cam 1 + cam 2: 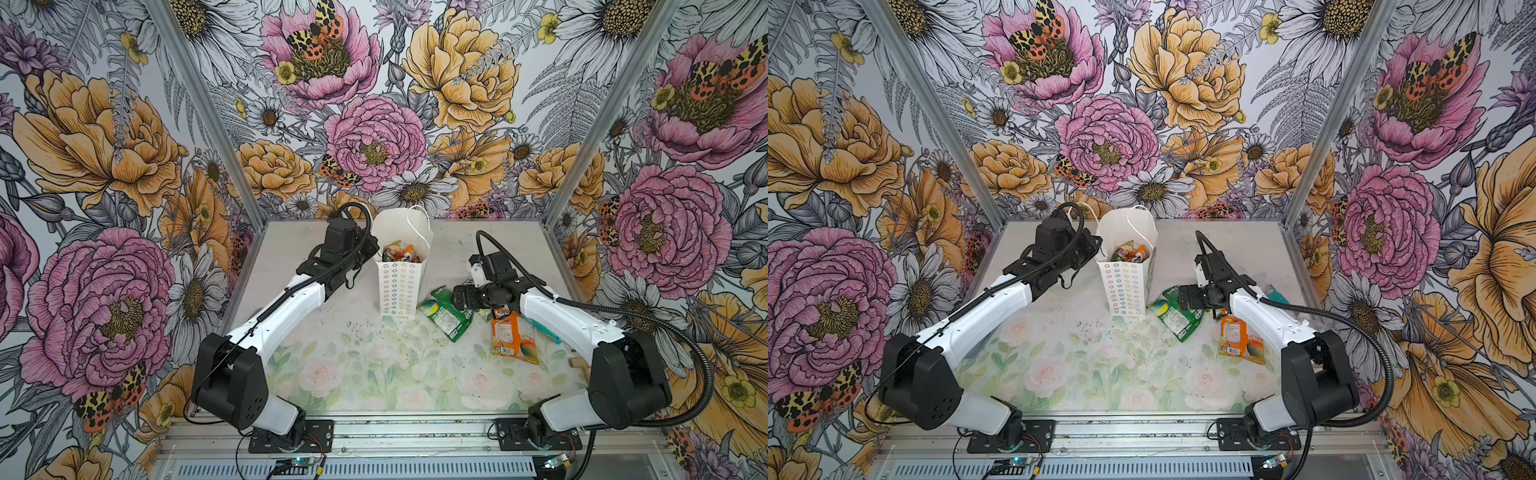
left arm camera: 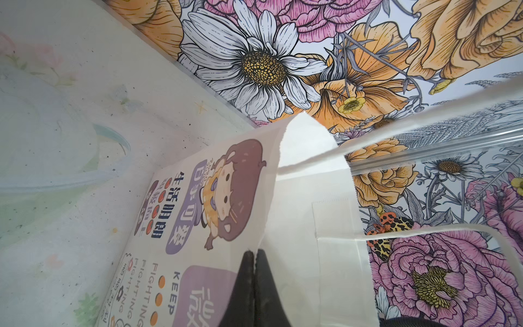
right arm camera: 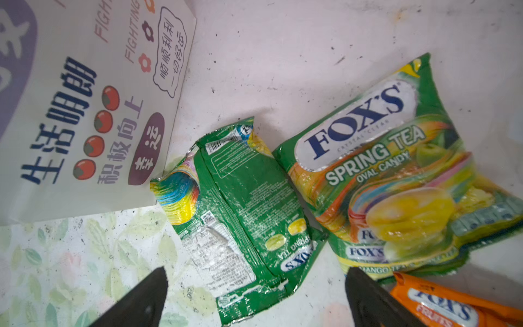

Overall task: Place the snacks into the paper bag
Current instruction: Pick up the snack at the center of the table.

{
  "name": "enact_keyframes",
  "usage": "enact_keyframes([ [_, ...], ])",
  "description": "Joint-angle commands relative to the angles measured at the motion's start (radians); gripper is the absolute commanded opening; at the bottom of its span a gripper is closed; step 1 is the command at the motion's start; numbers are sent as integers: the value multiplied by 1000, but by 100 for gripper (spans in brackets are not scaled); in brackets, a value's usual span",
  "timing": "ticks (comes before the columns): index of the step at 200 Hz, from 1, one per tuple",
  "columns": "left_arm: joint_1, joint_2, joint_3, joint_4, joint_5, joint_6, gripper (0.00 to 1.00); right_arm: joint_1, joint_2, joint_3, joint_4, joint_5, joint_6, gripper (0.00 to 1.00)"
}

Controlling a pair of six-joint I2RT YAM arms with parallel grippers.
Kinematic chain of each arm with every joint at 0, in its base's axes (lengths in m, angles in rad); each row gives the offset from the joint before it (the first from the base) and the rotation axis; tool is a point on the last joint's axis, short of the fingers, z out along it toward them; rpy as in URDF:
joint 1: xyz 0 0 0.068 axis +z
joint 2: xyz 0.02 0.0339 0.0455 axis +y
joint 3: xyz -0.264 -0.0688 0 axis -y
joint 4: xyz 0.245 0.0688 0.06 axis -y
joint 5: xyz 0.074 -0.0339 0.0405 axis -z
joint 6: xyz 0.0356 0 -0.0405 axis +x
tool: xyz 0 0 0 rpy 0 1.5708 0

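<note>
The white paper bag (image 1: 399, 291) (image 1: 1126, 291) stands upright at the back middle of the table, with several snacks (image 1: 398, 251) (image 1: 1130, 252) showing in its open mouth. My left gripper (image 2: 254, 252) is shut on the bag's rim, at its left side (image 1: 372, 252). Just right of the bag lies a green packet (image 1: 446, 316) (image 1: 1177, 316) (image 3: 240, 212). My right gripper (image 3: 256, 273) (image 1: 456, 297) hovers open over one end of it. A Spring Tea packet (image 3: 382, 175) lies beside it and an orange packet (image 1: 514, 337) (image 3: 441, 307) nearer the front.
A teal packet (image 1: 1276, 294) pokes out behind the right arm. A wooden mallet (image 1: 578, 364) lies partly hidden by the right arm's elbow. Flowered walls close in the table at the back and both sides. The bag's cord handles (image 2: 424, 124) cross the left wrist view.
</note>
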Motion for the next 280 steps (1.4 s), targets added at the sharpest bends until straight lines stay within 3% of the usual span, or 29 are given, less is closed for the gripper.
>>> enact_keyframes([
  [1, 3, -23, -6, 23, 3, -9, 0, 30, 52, -3, 68, 30, -30, 100],
  [80, 3, -13, -8, 26, 2, -10, 0, 111, 189, 16, 105, 150, -12, 100],
  [139, 8, -9, -8, 27, 5, -12, 0, 143, 213, -65, 209, 243, 30, 100],
  [280, 6, 1, -11, 34, 8, -13, 0, 220, 330, -160, 211, 189, 87, 100],
])
